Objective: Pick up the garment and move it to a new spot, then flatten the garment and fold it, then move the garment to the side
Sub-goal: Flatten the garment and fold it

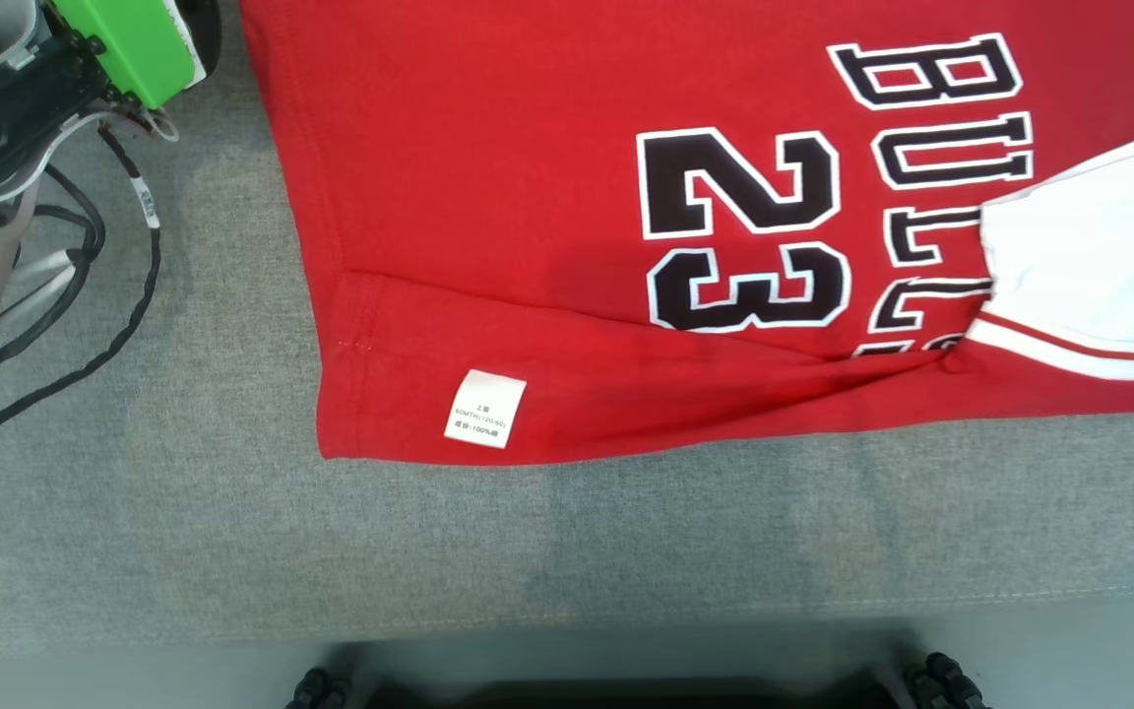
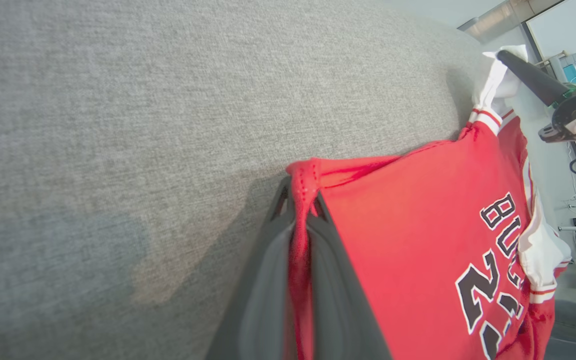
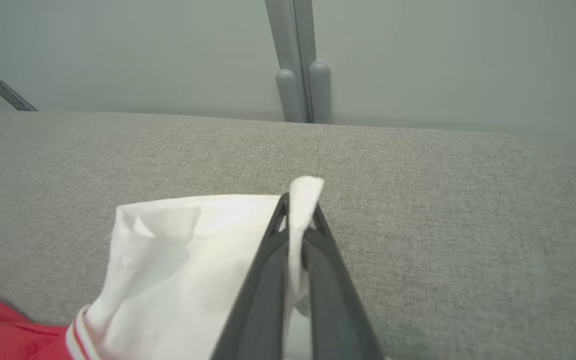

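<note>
While the garment (image 1: 528,197) sprawls on grey cloth (image 1: 232,542), left gripper (image 2: 300,205) is clamped tight on its hem (image 2: 304,175), right gripper (image 3: 298,215) on its sleeve (image 3: 183,250).

The garment (image 1: 488,197) rests on the padded surface (image 1: 183,512), label (image 1: 484,409) at its near edge.

Red jersey garment (image 1: 488,197), spread on the grey cloth desk (image 1: 232,512), running from 12 to 3 o'clock in the head view. Black, white-edged "23" (image 1: 739,231) and lettering (image 1: 941,128) starting "BULL" read sideways. White sleeve (image 1: 1099,256) with red stripes lies over the body at 3 o'clock. Near edge folded over, with a white care label (image 1: 484,409) showing at about 8 o'clock. Hem edge (image 2: 304,180) pinched in the left hand (image 2: 300,197). Sleeve tip (image 3: 305,192) pinched in the right hand (image 3: 300,207).
</note>
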Robot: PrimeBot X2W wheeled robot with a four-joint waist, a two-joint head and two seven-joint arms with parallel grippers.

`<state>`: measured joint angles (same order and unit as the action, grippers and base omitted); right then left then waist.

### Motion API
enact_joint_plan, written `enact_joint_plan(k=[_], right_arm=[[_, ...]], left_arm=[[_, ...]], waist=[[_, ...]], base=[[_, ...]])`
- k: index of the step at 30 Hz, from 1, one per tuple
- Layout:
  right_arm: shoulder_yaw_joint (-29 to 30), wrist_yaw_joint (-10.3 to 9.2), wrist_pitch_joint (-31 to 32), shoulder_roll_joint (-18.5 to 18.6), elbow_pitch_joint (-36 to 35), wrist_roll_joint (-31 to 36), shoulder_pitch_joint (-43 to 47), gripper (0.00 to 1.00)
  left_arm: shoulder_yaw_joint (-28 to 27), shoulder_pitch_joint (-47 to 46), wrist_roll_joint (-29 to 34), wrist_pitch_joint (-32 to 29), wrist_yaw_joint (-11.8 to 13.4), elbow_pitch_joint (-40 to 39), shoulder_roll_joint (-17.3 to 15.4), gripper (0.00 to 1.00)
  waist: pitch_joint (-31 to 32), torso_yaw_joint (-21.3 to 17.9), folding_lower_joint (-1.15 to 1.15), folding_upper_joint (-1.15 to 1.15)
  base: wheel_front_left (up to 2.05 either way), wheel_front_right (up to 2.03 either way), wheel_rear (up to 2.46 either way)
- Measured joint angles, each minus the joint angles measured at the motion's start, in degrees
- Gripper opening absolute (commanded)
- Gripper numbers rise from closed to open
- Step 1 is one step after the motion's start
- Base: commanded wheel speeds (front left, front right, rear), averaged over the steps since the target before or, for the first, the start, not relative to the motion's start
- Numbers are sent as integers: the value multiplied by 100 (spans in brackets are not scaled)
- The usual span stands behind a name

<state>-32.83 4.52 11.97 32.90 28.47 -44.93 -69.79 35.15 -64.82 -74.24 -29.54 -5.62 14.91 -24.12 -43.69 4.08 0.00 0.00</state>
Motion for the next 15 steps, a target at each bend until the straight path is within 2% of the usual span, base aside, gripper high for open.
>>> enact_joint_plan(k=[15], right_arm=[[93, 154, -525, 105, 11, -211, 554, 0]], left_arm=[[-48, 570, -3, 454, -67, -5, -71, 0]], waist=[[602, -284, 0, 0]], base=[[0, 0, 0]])
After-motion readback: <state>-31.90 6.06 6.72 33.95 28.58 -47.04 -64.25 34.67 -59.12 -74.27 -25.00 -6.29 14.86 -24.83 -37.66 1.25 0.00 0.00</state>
